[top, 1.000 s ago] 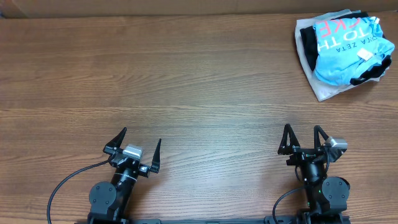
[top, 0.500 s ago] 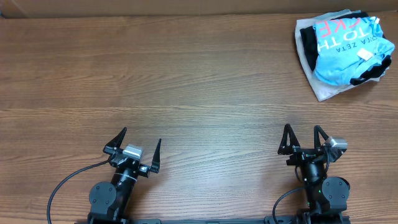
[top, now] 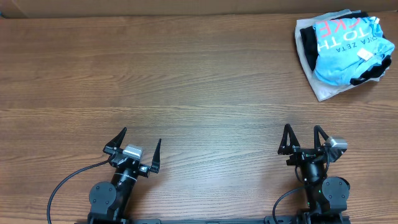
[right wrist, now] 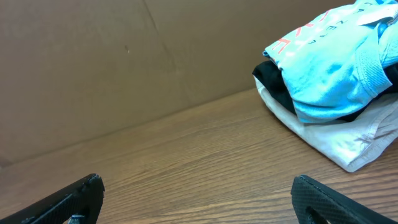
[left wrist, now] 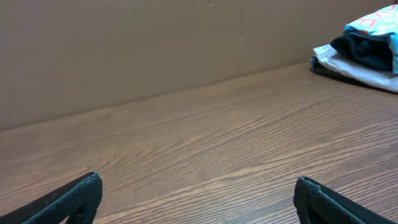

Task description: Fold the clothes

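On the table (top: 186, 81) lie three stacked garments (top: 320, 87), blue T-shirt (top: 345, 53) topmost; left hand (top: 142, 135), right hand (top: 302, 128) spread empty.

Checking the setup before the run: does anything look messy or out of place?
The light blue T-shirt sits crumpled atop a black garment and a white garment in the far right corner, not laid flat. Nothing looks spilled or damaged.

The sky-blue T-shirt (top: 344, 53) lay loosely bunched rather than flat, far ahead of the right gripper (top: 301, 130) and a little to its right, and far ahead and well to the right of the left gripper (top: 142, 137). Its upper face showed pink and white lettering. It rested on a black garment (top: 306, 38) and a white garment (top: 321, 91), well apart from both grippers.
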